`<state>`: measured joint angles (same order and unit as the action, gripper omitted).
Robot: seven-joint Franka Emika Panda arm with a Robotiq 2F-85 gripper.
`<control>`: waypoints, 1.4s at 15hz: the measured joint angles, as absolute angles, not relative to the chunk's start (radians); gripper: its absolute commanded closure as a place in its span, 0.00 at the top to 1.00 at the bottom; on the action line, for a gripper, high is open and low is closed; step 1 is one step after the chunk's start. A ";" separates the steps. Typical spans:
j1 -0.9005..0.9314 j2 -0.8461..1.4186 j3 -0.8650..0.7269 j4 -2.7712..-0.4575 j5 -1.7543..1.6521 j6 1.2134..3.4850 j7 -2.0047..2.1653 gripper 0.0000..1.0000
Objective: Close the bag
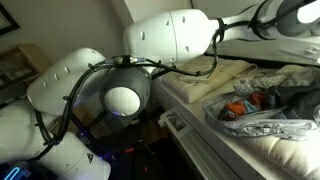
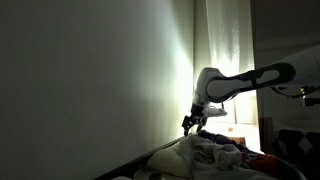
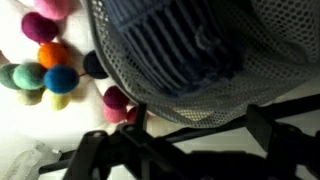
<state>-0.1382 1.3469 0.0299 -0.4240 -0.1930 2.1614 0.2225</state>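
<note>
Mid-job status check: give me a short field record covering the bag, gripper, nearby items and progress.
bag: crinkled grey mesh fabric, slumped, orange and red items showing
bag mouth: appears not closed
gripper: open, empty, hanging over the edge of the pile in an exterior view
cloth: cream, folded, beside the bag
wrist view: something blue-grey on grey mesh; coloured balls beside it
contact with bag: none visible
</note>
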 measured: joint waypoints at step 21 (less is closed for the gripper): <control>-0.156 1.415 0.029 -0.408 -0.196 2.243 0.183 1.00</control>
